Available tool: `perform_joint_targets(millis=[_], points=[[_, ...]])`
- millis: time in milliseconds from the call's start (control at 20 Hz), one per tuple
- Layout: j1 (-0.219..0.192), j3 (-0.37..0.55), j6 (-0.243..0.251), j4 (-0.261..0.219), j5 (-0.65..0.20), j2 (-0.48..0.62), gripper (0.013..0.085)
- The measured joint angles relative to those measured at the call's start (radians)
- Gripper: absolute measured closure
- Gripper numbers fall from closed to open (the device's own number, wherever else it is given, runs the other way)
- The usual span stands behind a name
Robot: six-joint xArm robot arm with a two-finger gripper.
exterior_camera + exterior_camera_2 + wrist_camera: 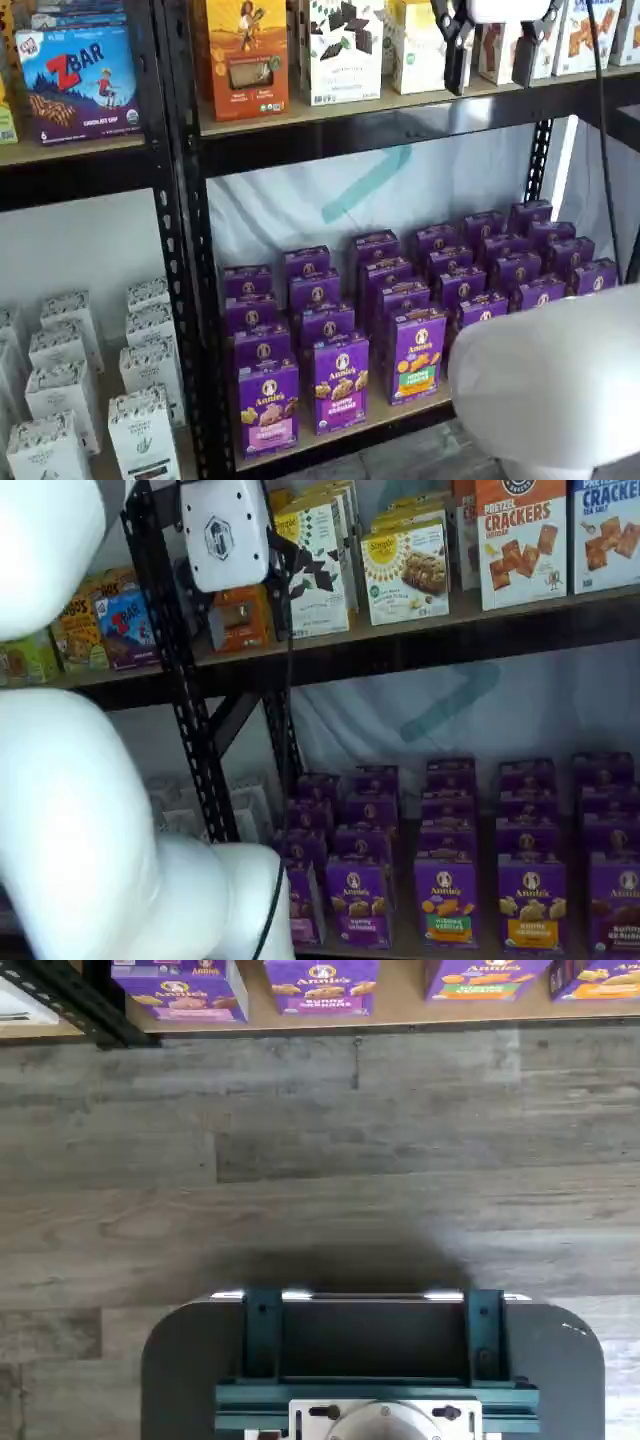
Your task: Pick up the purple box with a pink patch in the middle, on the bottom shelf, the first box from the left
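Note:
The purple box with a pink patch stands upright at the front left of the bottom shelf, first in its row. In the wrist view the purple box sits on the light board next to a tan-patch box. In a shelf view the arm partly hides the purple box. My gripper hangs at the top edge in front of the upper shelf, far above and to the right of the box. Its two black fingers show a plain gap and hold nothing. Its white body shows in a shelf view.
Several rows of purple boxes fill the bottom shelf, including a green-and-orange one. A black perforated upright stands just left of the box. White boxes fill the neighbouring rack. The white arm blocks the left. A dark teal-bracket mount lies over the floor.

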Motion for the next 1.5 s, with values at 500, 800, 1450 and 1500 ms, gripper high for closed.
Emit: perform_joint_targets(millis=[500,800,1450,1500], points=[[-0.033,0.035,-0.019,0.040,-0.050,-0.024,0.0130],[-0.005,0.130,-0.005,0.011,-0.128,-0.047,0.0130],[0.047,0.408,0.037,-0.009,-0.414,-0.067,0.0130],[0.046,0.427,0.036,-0.005,-0.443,-0.068,0.0130]])
